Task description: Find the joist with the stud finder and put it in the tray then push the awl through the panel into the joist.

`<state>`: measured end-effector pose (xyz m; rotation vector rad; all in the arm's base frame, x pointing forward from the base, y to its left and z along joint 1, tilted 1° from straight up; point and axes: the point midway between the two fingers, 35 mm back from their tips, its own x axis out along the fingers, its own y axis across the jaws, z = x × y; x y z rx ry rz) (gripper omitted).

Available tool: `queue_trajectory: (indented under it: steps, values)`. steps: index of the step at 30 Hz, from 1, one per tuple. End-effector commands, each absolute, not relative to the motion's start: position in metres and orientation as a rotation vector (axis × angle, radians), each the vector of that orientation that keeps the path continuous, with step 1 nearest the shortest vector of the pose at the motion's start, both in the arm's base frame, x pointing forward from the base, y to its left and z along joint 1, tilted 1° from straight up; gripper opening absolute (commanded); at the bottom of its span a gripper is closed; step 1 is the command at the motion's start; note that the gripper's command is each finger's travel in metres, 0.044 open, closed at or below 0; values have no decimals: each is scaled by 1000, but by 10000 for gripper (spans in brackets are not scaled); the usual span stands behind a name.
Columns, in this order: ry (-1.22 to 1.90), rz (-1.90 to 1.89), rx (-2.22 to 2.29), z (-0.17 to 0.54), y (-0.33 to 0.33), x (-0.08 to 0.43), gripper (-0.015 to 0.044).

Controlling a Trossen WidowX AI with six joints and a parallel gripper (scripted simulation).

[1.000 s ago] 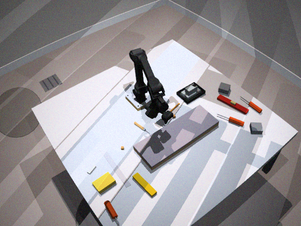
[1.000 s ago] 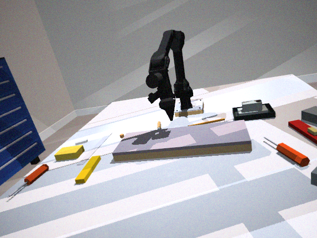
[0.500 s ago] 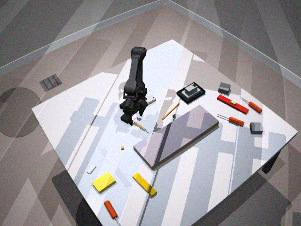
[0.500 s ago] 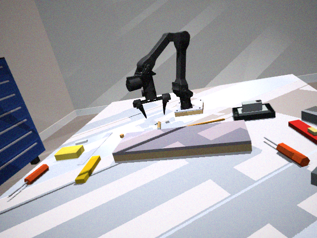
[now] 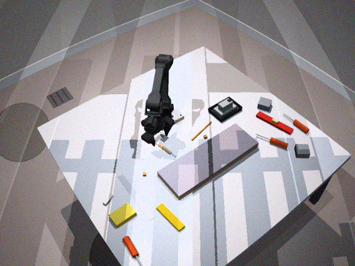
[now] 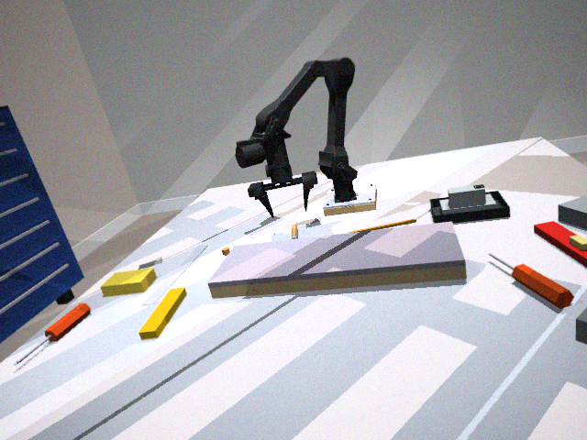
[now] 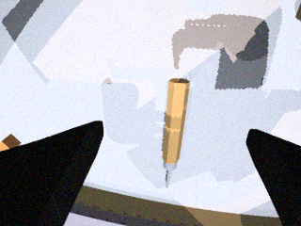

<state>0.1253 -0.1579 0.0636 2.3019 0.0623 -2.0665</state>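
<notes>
The floor panel [image 5: 228,149] [image 6: 379,258] lies flat, mauve on top with brown sides; no joist shows. The grey stud finder [image 5: 225,106] [image 6: 466,197] sits in the black tray [image 5: 215,114] [image 6: 469,215] behind the panel's far end. The awl [image 5: 163,147] [image 6: 294,231] [image 7: 176,105] lies on the table just behind the panel, its tan handle away from the panel and its metal tip toward it. My gripper [image 5: 160,140] [image 6: 289,214] [image 7: 176,132] is wide open and empty above the awl, with the handle between the fingers in the wrist view.
An orange stick [image 5: 201,131] [image 6: 383,225] and a small orange cube [image 5: 205,136] lie between awl and tray. Another cube [image 5: 144,174] [image 6: 226,250], a yellow block [image 5: 122,214] and a yellow bar [image 5: 170,216] lie on the other side. Beyond the tray are a red level [image 5: 266,118] and screwdrivers.
</notes>
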Motion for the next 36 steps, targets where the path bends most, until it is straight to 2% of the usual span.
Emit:
queue_trajectory:
  steps: [1,36]
  values:
    - [60,-2076,2299,63,-155,123,440]
    - [61,-2076,2299,12,-155,124,440]
